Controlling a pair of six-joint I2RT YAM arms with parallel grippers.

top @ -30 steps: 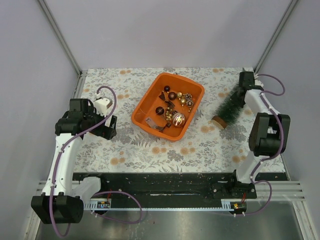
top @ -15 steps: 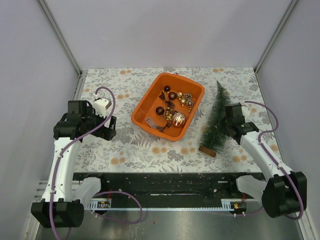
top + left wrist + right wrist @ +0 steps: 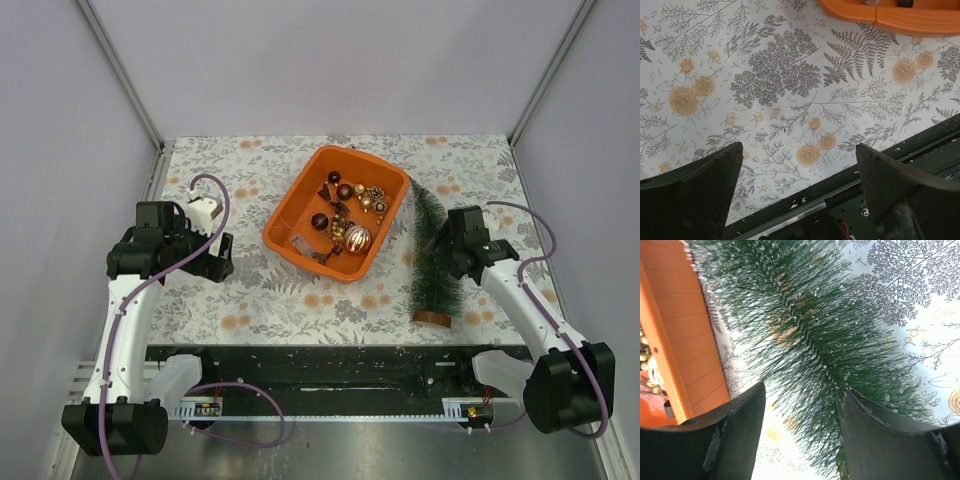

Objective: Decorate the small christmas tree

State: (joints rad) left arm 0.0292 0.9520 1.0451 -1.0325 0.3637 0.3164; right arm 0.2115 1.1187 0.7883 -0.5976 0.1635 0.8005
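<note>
Small christmas tree (image 3: 429,272), the only one, lay on its side on the floral table (image 3: 250,300), just right of the single orange tub (image 3: 290,215). Its long axis ran front to back, tip at the far end and angled slightly toward the tub. The right gripper (image 3: 441,243) had its jaws apart with the bristles between them. The left gripper (image 3: 799,149) gaped wide over bare cloth. The baubles (image 3: 350,215) in the tub were too jumbled to count.
</note>
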